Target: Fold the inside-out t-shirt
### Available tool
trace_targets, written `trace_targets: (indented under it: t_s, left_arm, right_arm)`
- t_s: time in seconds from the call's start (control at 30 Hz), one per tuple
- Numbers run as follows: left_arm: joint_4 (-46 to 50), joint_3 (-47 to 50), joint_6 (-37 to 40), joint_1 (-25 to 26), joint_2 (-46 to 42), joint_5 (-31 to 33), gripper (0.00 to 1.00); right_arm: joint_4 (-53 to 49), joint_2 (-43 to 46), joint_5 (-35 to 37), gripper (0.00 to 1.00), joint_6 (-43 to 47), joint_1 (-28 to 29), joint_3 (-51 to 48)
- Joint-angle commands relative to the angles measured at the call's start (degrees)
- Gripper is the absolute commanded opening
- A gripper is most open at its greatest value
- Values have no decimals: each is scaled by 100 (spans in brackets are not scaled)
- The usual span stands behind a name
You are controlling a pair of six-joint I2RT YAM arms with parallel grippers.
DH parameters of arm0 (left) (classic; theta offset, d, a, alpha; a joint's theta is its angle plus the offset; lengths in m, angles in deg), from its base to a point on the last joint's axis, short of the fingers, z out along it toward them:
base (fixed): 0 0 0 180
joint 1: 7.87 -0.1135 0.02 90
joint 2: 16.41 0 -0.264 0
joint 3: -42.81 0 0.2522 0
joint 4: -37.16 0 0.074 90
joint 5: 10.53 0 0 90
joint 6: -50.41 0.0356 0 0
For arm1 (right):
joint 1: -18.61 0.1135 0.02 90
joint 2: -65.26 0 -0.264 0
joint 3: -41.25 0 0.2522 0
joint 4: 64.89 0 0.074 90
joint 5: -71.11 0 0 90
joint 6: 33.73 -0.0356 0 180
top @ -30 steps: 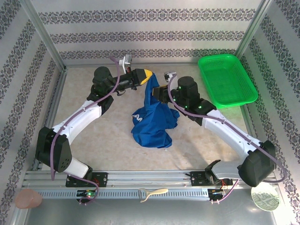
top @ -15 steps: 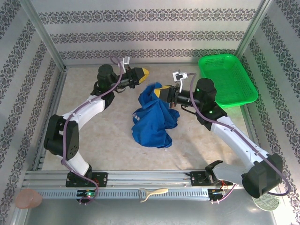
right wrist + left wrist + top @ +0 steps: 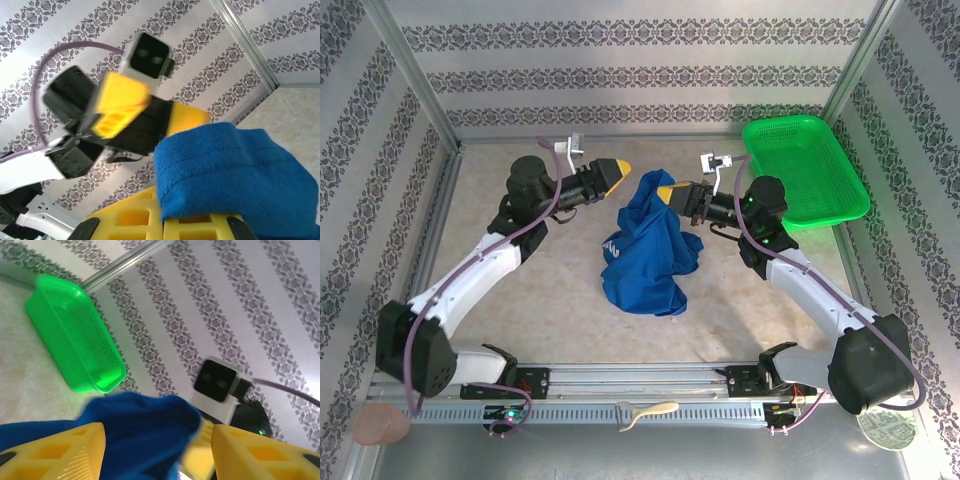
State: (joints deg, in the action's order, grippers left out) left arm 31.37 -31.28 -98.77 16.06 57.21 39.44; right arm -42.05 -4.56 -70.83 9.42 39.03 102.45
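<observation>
Table (image 3: 560,290) — t-shirt (image 3: 645,250) outside green basket (image 3: 802,172)

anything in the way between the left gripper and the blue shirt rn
Nothing visible. The left gripper is open and points straight at the raised edge of the t-shirt, with just air between them. The right gripper holds that edge up from the other side. The green basket sits well off to the right.
</observation>
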Motion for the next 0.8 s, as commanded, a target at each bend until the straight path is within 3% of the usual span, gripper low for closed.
trace_targets:
  t_s: [0.0,0.23,0.53,0.67,0.77]
  left_arm:
    - [1197,-66,1168,307,-204,745,57]
    - [2839,-739,2402,714,218,1658,56]
    - [2871,-790,2575,781,538,1657,55]
    - [2780,-835,2555,797,633,1580,44]
    - [2699,-931,2552,798,728,1520,23]
  right_arm:
    - [504,99,6,0,-131,-64,-137]
    - [559,127,42,0,-181,-76,-200]
    - [563,130,71,0,-210,-85,-227]
    - [577,127,75,0,-225,-89,-228]
    - [578,135,79,0,-245,-88,-249]
